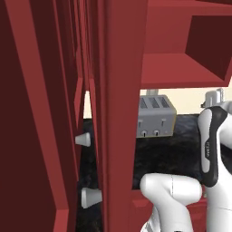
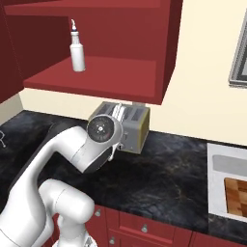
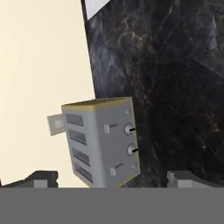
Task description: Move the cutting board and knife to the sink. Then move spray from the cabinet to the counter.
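The white spray (image 2: pixel 77 48) stands upright on the floor of the open-front red cabinet (image 2: pixel 111 72), above the black counter (image 2: pixel 169 173). At the far right the checkered cutting board (image 2: pixel 237 191) lies inside the white sink (image 2: pixel 215 166). The knife is out of view. My gripper (image 3: pixel 113 181) is open, its two dark fingertips (image 3: pixel 41 178) wide apart with nothing held. It points at the toaster (image 3: pixel 103 140), well below the spray's shelf. My arm's round wrist joint (image 2: pixel 101 129) sits just in front of the toaster.
The grey toaster (image 2: pixel 132 124) stands on the counter against the cream wall, under the cabinet. A tall red cabinet side (image 1: pixel 54 113) with knobs (image 1: pixel 84 139) crowds the left. A window frame (image 2: pixel 239 53) hangs above the sink.
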Available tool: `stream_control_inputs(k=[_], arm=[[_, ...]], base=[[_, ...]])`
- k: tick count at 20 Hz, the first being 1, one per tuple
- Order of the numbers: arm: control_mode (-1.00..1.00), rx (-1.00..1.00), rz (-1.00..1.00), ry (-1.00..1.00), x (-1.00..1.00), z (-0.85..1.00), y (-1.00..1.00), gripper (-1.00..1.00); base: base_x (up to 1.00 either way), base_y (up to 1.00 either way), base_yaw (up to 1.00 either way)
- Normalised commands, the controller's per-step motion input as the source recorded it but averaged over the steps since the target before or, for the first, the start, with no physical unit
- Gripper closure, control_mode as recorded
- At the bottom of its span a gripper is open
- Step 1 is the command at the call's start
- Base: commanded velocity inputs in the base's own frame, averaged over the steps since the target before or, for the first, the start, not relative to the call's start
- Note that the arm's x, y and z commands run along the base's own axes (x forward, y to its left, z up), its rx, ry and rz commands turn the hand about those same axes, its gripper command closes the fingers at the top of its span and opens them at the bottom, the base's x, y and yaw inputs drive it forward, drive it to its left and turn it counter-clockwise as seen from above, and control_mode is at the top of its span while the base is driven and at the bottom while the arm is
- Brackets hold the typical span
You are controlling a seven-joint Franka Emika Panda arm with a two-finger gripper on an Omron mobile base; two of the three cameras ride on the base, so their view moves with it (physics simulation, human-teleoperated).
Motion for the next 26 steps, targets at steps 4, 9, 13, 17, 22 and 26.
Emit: stream_control_inputs(k=[4, 9, 13, 17, 22, 26], arm=[[-1.0, 0.0, 0.0, 0.0, -0.02, 0.23, 0.18, -1.0], [-1.0, 0.0, 0.0, -0.01, -0.15, 0.39, 0.19, -1.0], [-1.0, 0.0, -0.02, -0.02, -0.03, 0.55, 0.28, -1.0], [-1.0, 0.0, -0.11, -0.01, 0.0, 0.52, 0.42, -1.0], [-1.0, 0.0, 0.0, 0.0, 0.0, 0.51, 0.27, -1.0], [-1.0, -0.01, 0.1, 0.0, 0.0, 0.32, 0.07, -1.0]], base=[[0.0, 0.0, 0.0], [0.0, 0.0, 0.0], [0.0, 0.0, 0.0], [0.0, 0.0, 0.0], [0.0, 0.0, 0.0], [0.0, 0.0, 0.0]])
